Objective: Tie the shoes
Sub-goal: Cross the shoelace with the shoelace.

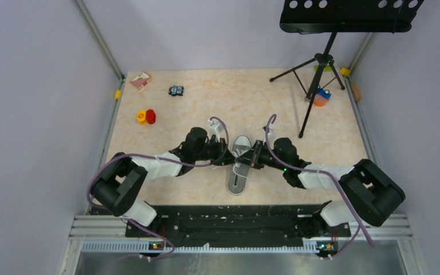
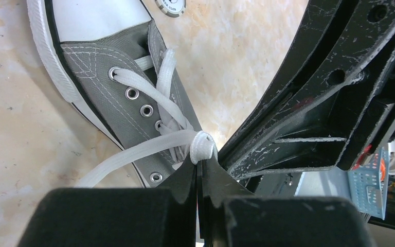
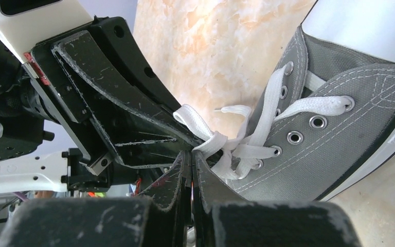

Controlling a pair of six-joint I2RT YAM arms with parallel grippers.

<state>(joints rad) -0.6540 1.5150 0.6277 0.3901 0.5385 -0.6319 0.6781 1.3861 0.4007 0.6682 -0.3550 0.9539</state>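
Inventory, as seen from the floor:

- Table (image 1: 235,106): pale marbled top. The shoe lies near its middle, a little ahead of the arm bases
- Music stand (image 1: 322,60): black, on a tripod, beyond the shoe and off to its right
- Left arm (image 1: 149,166): black and white, reaching in to the shoe's left side
- Right arm (image 1: 321,175): same make, reaching in to the shoe's right side
- Shoe (image 1: 239,177): one grey canvas low-top with a white sole and toe cap, resting on its sole, toe away from the arms, heel toward them
- Left gripper (image 2: 198,167): over the shoe's eyelet rows, fingers pressed together, a folded bight of lace pinched at their tips
- Right gripper (image 3: 191,154): just beside the left one over the shoe, fingers likewise together, clamped on bunched lace
- Laces (image 2: 133,154): white, flat, crossing between metal eyelets, one strand drawn off the shoe's left side onto the table
- Pink box (image 1: 141,80): far beyond the shoe, to its left
- Yellow and red pieces (image 1: 146,117): side by side, left of the shoe's toe, well apart from it
- Orange and blue item (image 1: 321,97): beyond the shoe to its right, at the tripod's foot
- Small dark blue item (image 1: 176,90): beyond the shoe, to its left
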